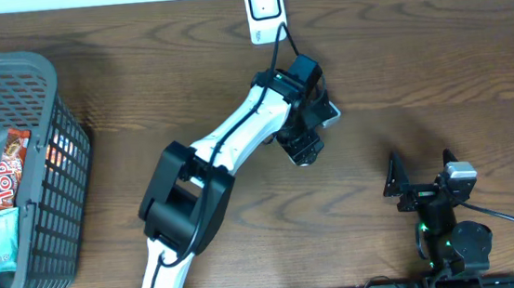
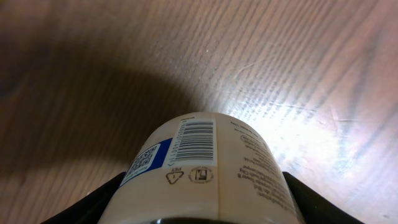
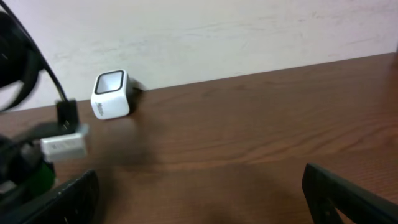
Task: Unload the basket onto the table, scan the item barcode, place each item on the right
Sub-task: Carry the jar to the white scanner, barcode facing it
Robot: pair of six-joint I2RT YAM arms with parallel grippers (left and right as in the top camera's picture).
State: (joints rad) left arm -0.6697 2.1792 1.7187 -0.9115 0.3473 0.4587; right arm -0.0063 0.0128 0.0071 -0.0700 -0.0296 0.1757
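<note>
Subject item: a cream bottle [image 2: 214, 174], held clear of the table [image 1: 437, 63] near its middle. The left gripper [image 1: 303, 138] is clamped on it, one dark finger on each flank.

Its long axis runs out ahead of the fingers, away from the wrist camera. The barcode [image 2: 196, 139] sits on the face turned toward that camera, its bars running crosswise, with a blue QR panel just beside it.

The scanner [image 1: 263, 3] is a small white cube at the far edge of the table, near and directly beyond the left gripper. Its window shows from above, so it appears to face upward and somewhat toward the arms.

Judgement: the coming move turns on bringing the barcode face round to that window. The left arm is far nearer and already carries the item.

Obstructions: a black cable [image 1: 278, 44] loops between wrist and scanner — its owner cannot be told. Nothing else lies in the path.

The right gripper [image 3: 199, 193] rests at the near edge, well apart, jaws spread wide and empty. A grey basket [image 1: 62, 208] with snack packets [image 1: 8, 175] stands at the left, well clear.
</note>
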